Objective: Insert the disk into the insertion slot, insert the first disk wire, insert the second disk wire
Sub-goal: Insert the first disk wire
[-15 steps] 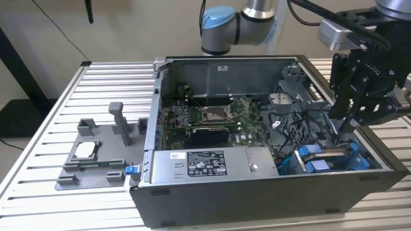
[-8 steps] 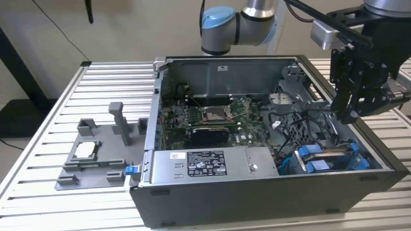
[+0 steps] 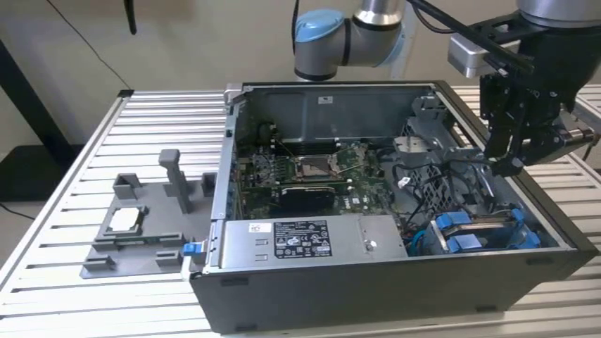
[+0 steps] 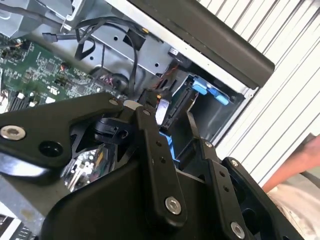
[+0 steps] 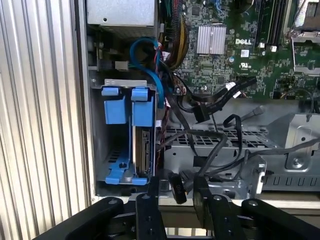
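In the exterior view the computer case [image 3: 376, 282] sits on the slatted surface [image 3: 56, 211]. The disk [image 3: 481, 221] lies in the case corner by the surface's front edge, towards the exterior view's right, and the end effector [image 3: 510, 163] hangs above it.

In the second wrist view the end effector [image 4: 170, 112] has its fingers [image 4: 150, 130] apart.

In the first wrist view the disk [image 5: 144, 150] is seated in the insertion slot [image 5: 95, 150], so the wire step looks to be in hand. A black wire connector [image 5: 177, 182] lies in the gap of the end effector [image 5: 177, 189], seemingly ungripped. Seating it calls for squaring it to the disk's edge, clear of loose cables [image 5: 215, 130].
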{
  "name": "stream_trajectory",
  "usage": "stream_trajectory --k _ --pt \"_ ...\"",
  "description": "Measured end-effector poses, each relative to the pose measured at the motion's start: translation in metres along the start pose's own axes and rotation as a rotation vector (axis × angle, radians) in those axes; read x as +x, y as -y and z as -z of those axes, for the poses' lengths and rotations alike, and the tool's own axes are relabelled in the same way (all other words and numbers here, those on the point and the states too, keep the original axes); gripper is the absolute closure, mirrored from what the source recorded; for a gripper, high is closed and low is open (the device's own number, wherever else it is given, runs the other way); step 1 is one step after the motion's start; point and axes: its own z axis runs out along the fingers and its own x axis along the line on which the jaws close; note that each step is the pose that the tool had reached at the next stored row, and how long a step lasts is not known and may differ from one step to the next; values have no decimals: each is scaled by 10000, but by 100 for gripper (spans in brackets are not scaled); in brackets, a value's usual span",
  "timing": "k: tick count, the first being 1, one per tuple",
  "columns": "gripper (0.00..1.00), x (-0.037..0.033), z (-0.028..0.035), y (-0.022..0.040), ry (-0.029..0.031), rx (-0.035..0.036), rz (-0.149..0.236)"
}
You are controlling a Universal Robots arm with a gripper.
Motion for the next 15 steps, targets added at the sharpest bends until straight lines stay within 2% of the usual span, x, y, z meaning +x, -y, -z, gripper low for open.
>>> stream_trajectory --k 4,7,9,13,14,15 --pt "61 -23 -27 -12 -18 13 101" --pt "80 -18 -16 -10 -47 12 109" --pt "80 7 -11 -9 -70 -8 113" --pt "80 64 -16 -10 -289 -51 156" --pt "80 70 -18 -9 -326 -79 165" --pt "80 71 -22 -10 -339 -120 160"
